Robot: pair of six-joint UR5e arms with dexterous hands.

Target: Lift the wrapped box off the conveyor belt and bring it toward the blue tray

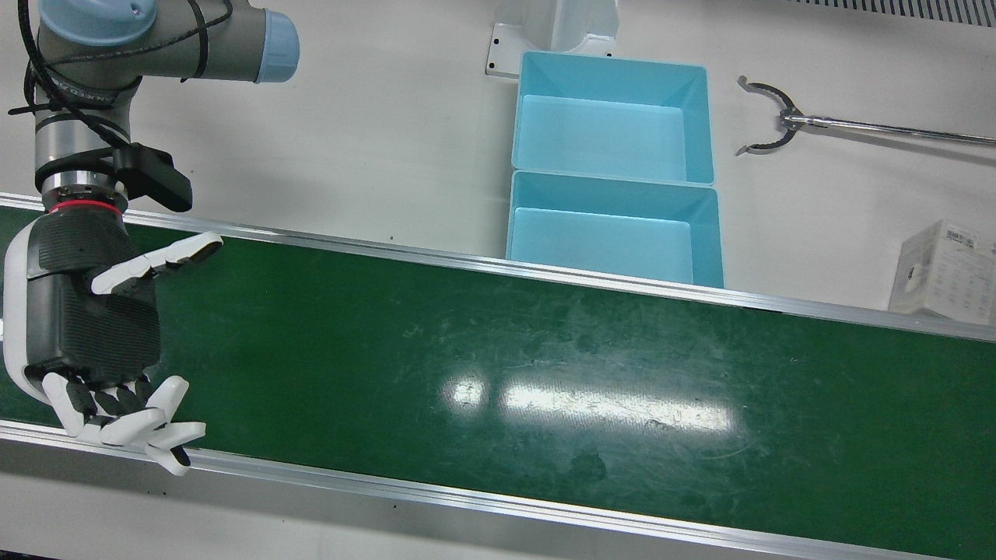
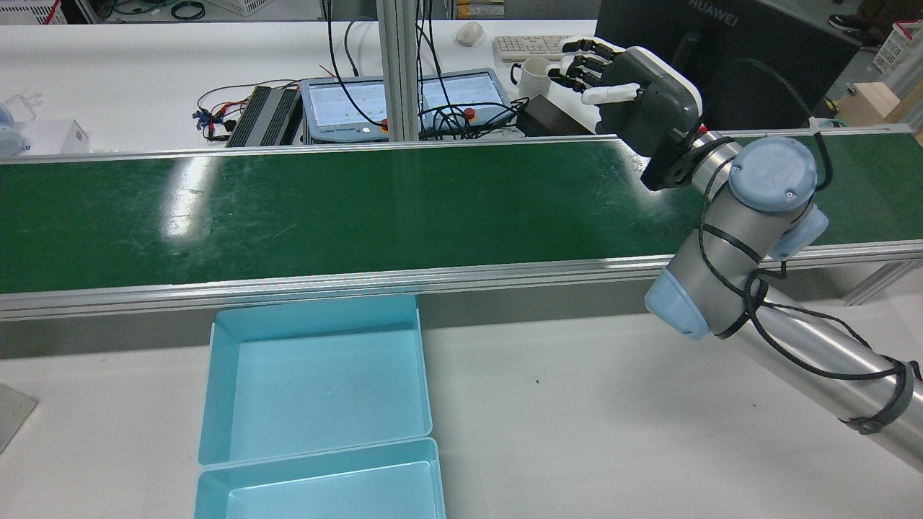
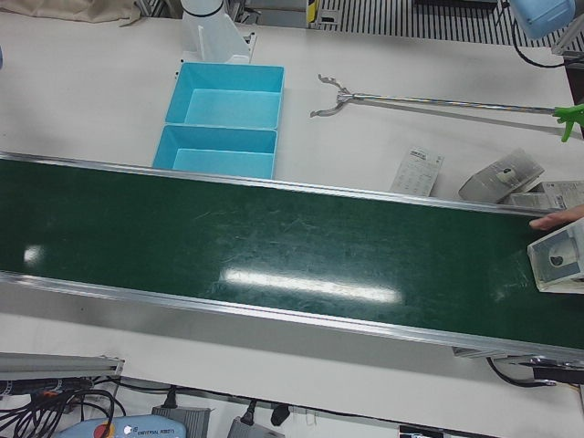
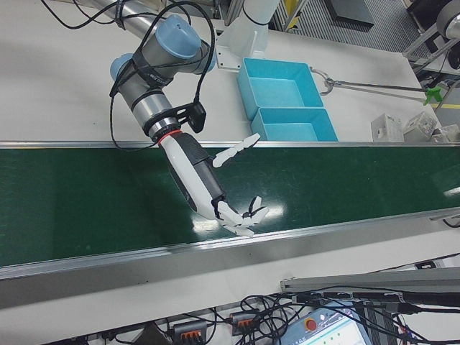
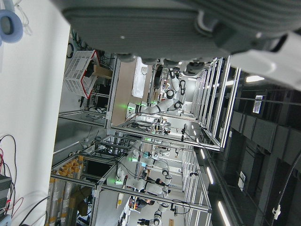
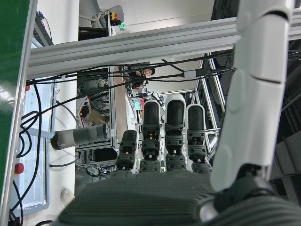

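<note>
The wrapped box (image 3: 558, 260) is whitish in clear film and sits on the green conveyor belt (image 1: 498, 365) at the far right edge of the left-front view, with a person's fingers (image 3: 557, 219) touching its top. My right hand (image 1: 101, 311) hovers over the opposite end of the belt, fingers spread and empty; it also shows in the rear view (image 2: 634, 90) and the right-front view (image 4: 205, 180). Two blue trays (image 1: 599, 140) stand side by side on the white table behind the belt. Only the palm edge of my left hand (image 5: 155, 23) shows, aimed at the room.
Several other wrapped boxes (image 3: 417, 171) lie on the table beyond the belt, one at the front view's right edge (image 1: 945, 272). A long metal grabber tool (image 1: 778, 117) lies right of the trays. Aluminium rails (image 1: 467, 264) edge the belt.
</note>
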